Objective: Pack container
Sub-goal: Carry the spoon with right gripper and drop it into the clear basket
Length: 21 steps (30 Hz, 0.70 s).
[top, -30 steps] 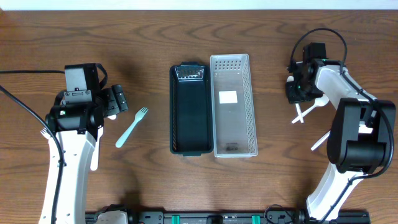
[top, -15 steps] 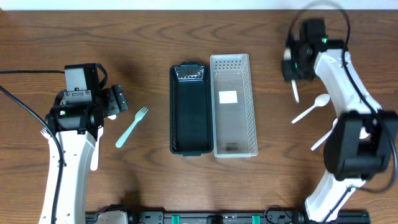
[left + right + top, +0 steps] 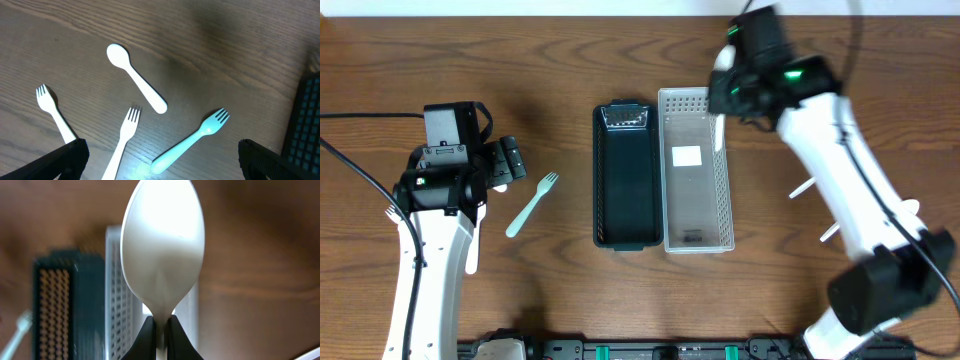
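From overhead, your clear bin (image 3: 700, 195) shows no cutlery inside yet, so packing has barely begun. The teal fork (image 3: 531, 204) lies well left of it, beyond the black bin (image 3: 625, 190), and white pieces (image 3: 801, 187) wait to its right. The right gripper (image 3: 725, 102) hangs over the clear bin's far right corner, carrying a spoon (image 3: 718, 132). In the left wrist view, the left gripper (image 3: 162, 147) is spread wide and empty above the cutlery lying left of the clear bin. In the right wrist view, the jaws pinch the spoon's handle tight.
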### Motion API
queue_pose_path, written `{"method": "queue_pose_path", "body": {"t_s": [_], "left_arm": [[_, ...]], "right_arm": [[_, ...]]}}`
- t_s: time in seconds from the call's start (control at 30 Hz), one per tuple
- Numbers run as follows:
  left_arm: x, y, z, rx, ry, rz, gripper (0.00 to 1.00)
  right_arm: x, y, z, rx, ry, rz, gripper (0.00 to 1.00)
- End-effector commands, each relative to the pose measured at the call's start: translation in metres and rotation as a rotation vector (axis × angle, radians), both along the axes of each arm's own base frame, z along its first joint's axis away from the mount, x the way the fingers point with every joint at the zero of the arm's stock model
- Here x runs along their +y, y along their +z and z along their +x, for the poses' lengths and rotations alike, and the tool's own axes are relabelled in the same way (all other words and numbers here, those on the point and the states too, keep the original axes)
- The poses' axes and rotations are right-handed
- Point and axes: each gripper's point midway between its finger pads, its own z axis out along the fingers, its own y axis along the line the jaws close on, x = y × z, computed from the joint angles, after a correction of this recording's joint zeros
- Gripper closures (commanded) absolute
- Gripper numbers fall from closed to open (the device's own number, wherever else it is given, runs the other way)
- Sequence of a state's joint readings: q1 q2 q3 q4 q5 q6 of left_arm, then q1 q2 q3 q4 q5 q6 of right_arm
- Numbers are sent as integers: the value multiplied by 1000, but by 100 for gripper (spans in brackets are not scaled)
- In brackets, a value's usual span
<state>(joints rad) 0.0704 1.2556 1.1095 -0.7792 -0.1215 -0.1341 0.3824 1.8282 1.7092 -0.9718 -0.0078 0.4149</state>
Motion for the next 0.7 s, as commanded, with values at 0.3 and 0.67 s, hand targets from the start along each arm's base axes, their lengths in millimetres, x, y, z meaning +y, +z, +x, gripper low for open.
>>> {"method": "queue_pose_path", "body": {"t_s": [0.3, 0.67], "left_arm": [[2, 8, 4, -20, 5, -1, 2], [2, 8, 4, -20, 5, -1, 2]], "right_arm": [[25, -122, -25, 274, 34, -130, 93], [28, -74, 3, 140, 116, -129, 50]]}}
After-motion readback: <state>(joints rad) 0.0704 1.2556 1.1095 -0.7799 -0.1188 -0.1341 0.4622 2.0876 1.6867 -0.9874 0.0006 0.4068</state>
